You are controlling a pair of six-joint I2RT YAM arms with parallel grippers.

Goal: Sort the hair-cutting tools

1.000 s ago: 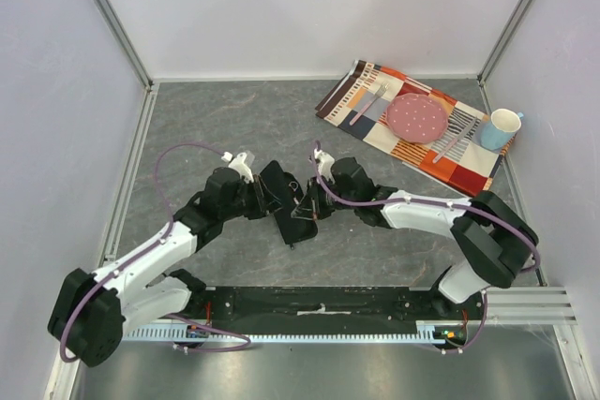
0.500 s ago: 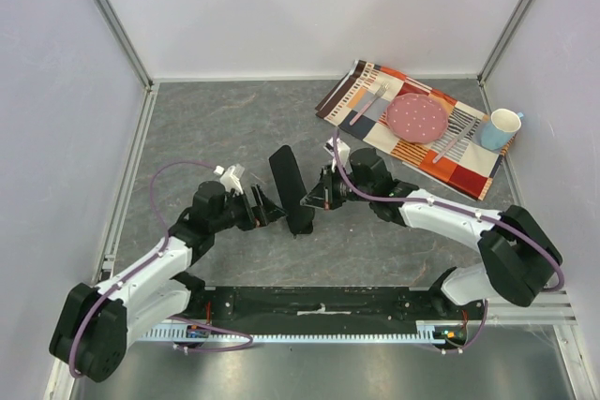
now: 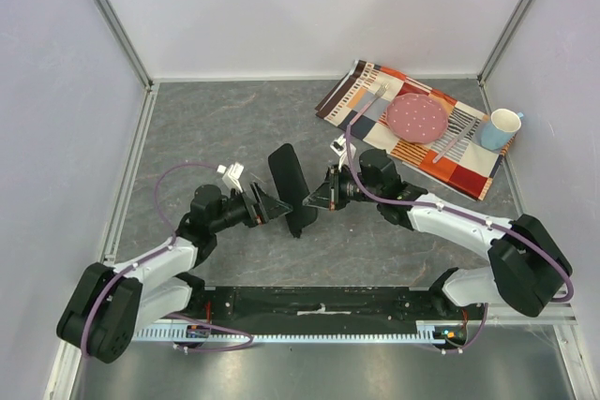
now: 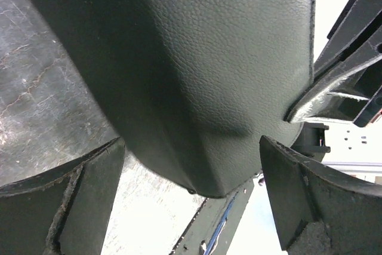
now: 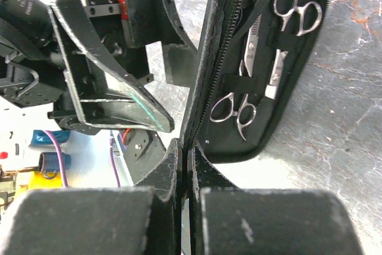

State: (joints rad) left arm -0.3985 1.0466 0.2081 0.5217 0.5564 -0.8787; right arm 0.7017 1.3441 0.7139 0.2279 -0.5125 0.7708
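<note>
Grey table, placemat far behind, right pincer clamped on black case holding scissors, left pincer apart alongside

The upper scissors and the lower scissors are slim, silver and ring-handled. They lie side by side, head to tail, under black straps against the lining of the open black case, which stands on edge.

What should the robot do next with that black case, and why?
Probably close the open left gripper on the case, so the right gripper can let go. The right gripper is shut on the case's zip edge, two silver scissors sit strapped inside, and the left gripper holds nothing and faces only the outside.
</note>
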